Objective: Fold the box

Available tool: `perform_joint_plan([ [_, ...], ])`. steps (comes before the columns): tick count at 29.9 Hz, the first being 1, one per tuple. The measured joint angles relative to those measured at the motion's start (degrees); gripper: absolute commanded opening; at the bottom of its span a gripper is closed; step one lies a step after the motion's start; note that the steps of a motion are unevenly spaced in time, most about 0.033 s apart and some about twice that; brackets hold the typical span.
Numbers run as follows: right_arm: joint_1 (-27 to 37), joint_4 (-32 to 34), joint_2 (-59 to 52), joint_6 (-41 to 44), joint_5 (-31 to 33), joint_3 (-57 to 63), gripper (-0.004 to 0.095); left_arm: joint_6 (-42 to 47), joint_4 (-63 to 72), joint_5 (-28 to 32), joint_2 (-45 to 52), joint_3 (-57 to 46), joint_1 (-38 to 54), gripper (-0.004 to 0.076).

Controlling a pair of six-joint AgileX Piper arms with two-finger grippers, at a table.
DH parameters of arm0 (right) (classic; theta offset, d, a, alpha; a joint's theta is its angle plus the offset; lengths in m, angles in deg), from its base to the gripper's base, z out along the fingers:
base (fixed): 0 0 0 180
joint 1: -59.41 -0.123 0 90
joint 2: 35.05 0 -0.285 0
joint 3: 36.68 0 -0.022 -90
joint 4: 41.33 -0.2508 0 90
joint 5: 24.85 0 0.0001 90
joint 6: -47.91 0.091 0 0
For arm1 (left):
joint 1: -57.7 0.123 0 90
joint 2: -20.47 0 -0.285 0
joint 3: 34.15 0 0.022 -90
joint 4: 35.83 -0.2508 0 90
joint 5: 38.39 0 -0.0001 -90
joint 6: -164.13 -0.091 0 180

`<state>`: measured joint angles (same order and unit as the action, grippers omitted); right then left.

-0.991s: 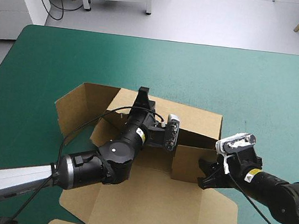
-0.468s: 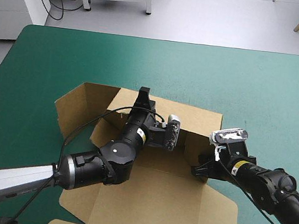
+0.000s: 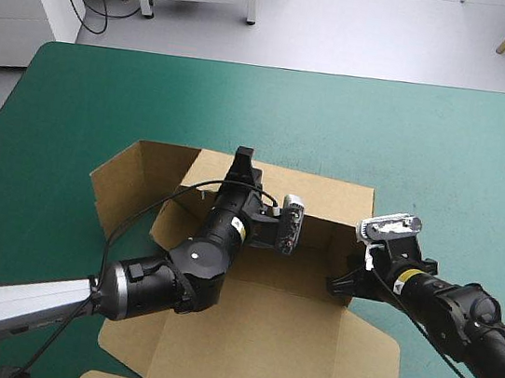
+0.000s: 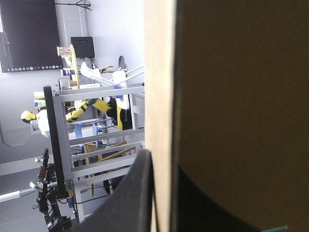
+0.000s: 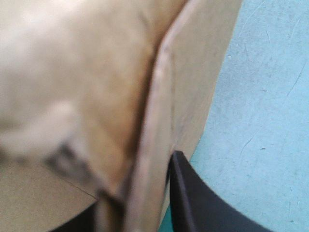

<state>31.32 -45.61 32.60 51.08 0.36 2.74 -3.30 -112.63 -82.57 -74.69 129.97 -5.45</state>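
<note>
The brown box [image 3: 261, 331] lies in the middle of the table, its back wall [image 3: 326, 199] raised and its lid flat toward the near edge. My left gripper [image 3: 242, 161] reaches over the box floor to the top of the back wall. In the left wrist view the board's edge [image 4: 161, 72] runs between its black fingers [image 4: 137, 193], so it is shut on the box. My right gripper [image 3: 341, 282] is at the box's right side wall [image 3: 360, 237]. There the board [image 5: 96, 72] passes between its fingers [image 5: 193, 203], all but shut on it.
A left-hand flap [image 3: 131, 181] of the box lies spread on the teal-green cover [image 3: 338, 116], which is bare across the far half. The lid's notched right corner [image 3: 373, 366] reaches toward the near edge.
My right gripper has moved inward and toward the back wall. The right side panel, earlier showing its broad face, now stands nearly edge-on. The left arm has hardly moved.
</note>
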Motion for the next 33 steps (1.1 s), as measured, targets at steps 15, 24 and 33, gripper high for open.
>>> perform_joint_plan([
  [15,0.06,-0.71,0.31,0.0,-1.25,0.0,-0.0018,0.0,3.51,-0.09,2.38,-0.5,-0.8,0.0414],
  [24,0.06,-2.62,0.37,0.22,-3.44,0.0,-0.0018,0.0,4.89,-0.78,5.03,3.07,-6.99,0.0414],
  [33,0.06,-3.04,0.37,0.35,-3.85,0.0,-0.0018,-0.92,12.39,-3.72,5.3,10.26,-13.63,0.0413],
])
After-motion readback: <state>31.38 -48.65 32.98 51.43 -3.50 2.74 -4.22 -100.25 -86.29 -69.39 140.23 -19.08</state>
